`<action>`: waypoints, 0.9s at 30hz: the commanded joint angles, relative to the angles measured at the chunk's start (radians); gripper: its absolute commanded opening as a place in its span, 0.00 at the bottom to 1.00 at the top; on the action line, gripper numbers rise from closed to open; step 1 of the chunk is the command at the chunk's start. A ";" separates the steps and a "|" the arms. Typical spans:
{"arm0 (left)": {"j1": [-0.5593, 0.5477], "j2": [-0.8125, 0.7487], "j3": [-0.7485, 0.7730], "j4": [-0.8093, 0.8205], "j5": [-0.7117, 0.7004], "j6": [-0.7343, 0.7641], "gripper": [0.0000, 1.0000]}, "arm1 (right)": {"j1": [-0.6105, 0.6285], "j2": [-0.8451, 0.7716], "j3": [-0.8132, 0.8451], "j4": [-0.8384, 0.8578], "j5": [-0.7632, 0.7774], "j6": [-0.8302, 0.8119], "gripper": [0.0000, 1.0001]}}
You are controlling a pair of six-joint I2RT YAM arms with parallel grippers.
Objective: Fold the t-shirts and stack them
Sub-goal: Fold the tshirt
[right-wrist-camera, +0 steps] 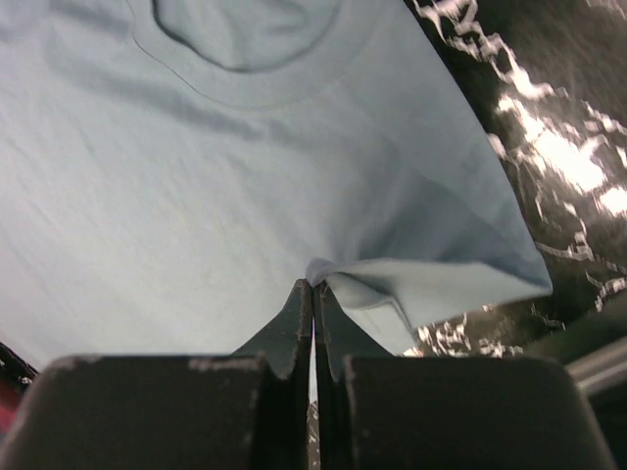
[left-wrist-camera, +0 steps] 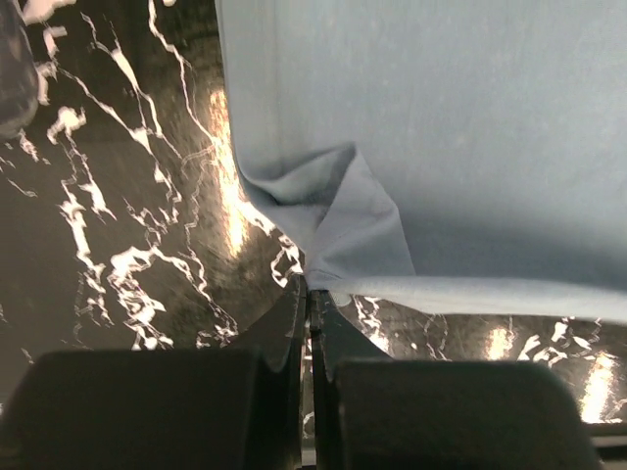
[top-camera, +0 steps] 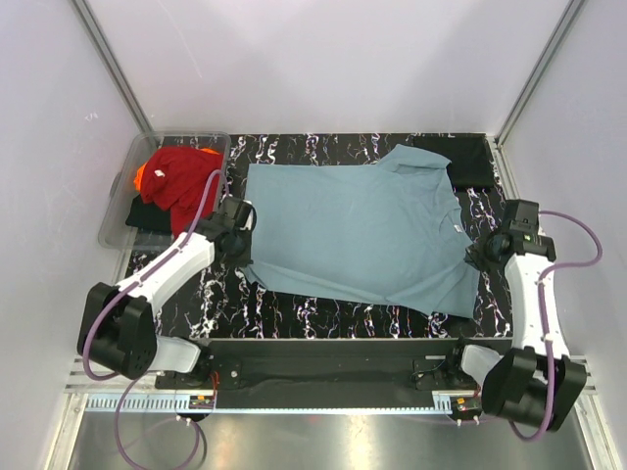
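top: white-walled cell, black marbled surface (top-camera: 294, 147); teal t-shirt (top-camera: 362, 235) spread flat mid-surface, left pincer (top-camera: 241, 231) and right pincer (top-camera: 480, 253) at opposite edges, likely tensioning it; black t-shirt (top-camera: 468, 162) far-right, tub (top-camera: 116, 220) far-left; bare strip along the near edge | left wrist: jaws together, clamped on shirt edge fold | right wrist: jaws together, pinching fabric beside sleeve

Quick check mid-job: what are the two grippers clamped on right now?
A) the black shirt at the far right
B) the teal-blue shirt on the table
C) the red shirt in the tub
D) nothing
B: in both wrist views the left gripper and right gripper pinch edges of the teal-blue shirt.
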 commanded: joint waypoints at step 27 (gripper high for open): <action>-0.033 -0.099 0.100 -0.134 -0.108 0.206 0.00 | -0.003 0.077 0.100 0.205 -0.001 -0.090 0.00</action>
